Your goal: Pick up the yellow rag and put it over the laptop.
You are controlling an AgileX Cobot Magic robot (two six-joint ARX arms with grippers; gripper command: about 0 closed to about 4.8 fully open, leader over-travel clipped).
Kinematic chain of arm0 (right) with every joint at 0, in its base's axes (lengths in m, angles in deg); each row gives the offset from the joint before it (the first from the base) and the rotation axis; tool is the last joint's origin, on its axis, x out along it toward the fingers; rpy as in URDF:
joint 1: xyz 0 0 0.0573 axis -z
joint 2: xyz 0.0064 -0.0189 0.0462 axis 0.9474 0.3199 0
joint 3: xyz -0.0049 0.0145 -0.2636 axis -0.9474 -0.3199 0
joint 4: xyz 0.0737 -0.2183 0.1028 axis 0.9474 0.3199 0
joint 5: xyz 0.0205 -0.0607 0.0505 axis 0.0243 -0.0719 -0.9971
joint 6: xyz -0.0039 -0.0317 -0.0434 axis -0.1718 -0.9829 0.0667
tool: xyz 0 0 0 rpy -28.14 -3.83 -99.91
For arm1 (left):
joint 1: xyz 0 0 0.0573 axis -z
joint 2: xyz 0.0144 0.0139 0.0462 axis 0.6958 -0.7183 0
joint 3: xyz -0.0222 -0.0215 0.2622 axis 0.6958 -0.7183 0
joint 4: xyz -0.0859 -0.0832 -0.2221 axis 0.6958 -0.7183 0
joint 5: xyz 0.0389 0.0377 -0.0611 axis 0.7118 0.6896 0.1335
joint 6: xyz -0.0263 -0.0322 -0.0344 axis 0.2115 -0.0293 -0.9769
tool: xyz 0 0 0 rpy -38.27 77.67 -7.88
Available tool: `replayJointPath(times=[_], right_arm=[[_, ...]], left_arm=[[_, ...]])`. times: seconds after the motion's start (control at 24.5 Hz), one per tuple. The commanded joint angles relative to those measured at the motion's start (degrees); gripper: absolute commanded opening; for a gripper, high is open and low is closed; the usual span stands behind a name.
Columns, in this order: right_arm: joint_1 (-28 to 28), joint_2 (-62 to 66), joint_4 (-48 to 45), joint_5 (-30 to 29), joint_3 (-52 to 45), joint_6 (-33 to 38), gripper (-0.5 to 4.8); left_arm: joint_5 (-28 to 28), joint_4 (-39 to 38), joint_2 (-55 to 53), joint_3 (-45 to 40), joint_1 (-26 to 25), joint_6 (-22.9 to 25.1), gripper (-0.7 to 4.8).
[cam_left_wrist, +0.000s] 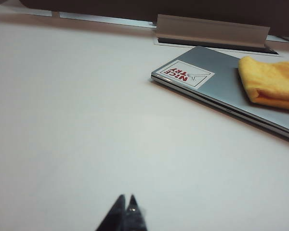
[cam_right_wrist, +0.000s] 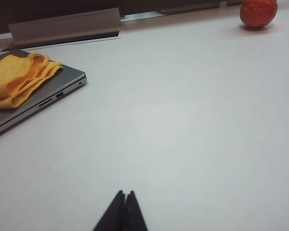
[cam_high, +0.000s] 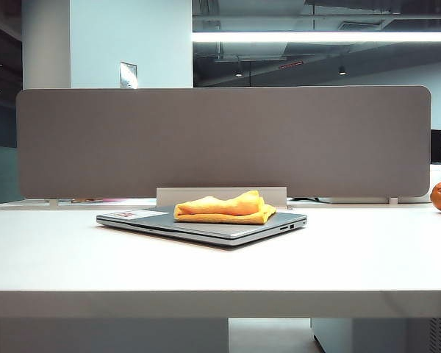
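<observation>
Both end effectors, left (cam_left_wrist: 125,204) and right (cam_right_wrist: 124,198), pinched closed, empty; yellow rag (cam_high: 224,207) atop laptop (cam_high: 228,228).

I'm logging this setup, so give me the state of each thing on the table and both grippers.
Laptop: closed, flat on the table.
Yellow rag: folded, lying on the laptop lid.
Orange fruit: resting on the table, apart from the laptop.
Left gripper: shut, empty, over bare table.
Right gripper: shut, empty, over bare table.

Bright, even light from a ceiling strip lamp (cam_high: 323,36). Pale table (cam_high: 220,257) slightly washed out, shadows soft. My left gripper (cam_left_wrist: 126,208) and right gripper (cam_right_wrist: 123,203) tips were blurred, out of focus.
</observation>
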Motion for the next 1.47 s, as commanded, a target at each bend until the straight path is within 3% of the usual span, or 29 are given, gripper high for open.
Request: replayJointPath(times=[0.04,0.16,0.53,1.47], right_arm=[[0.0,-0.1,-0.7,-0.2,-0.3,0.0,0.0],[0.0,-0.1,-0.7,-0.2,-0.3,0.0,0.0],[0.0,-0.1,-0.7,-0.2,-0.3,0.0,0.0],[0.0,-0.1,-0.7,-0.2,-0.3,0.0,0.0]], left_arm=[[0.2,-0.7,0.0,0.1,0.0,-0.2,-0.06],[1.7,-0.1,0.0,0.1,0.0,3.2,-0.06],[6.6,8.8,0.0,0.1,0.1,2.8,-0.06],[6.6,8.3,0.0,0.1,0.1,2.8,-0.06]])
